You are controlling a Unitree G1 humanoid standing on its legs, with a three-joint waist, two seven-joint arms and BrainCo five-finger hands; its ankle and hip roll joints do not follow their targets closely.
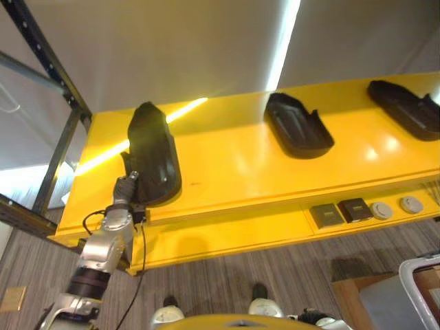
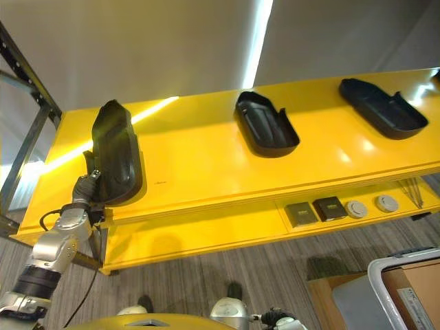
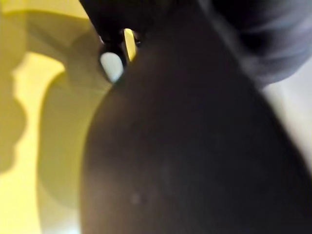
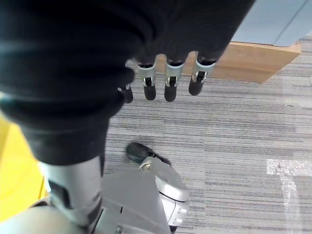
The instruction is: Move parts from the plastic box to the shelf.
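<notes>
A long black moulded part lies on the yellow shelf at its left end, its near tip reaching the front edge. My left hand is up against that near tip from below and the left; the left wrist view has the dark part pressed close in front of it. Two more black parts rest on the shelf, one in the middle and one at the right. My right hand hangs open over the carpet, holding nothing.
A lower yellow ledge carries two square pieces and two round white ones. A plastic box stands on the floor at lower right beside a brown box. A dark metal rack post rises at the left.
</notes>
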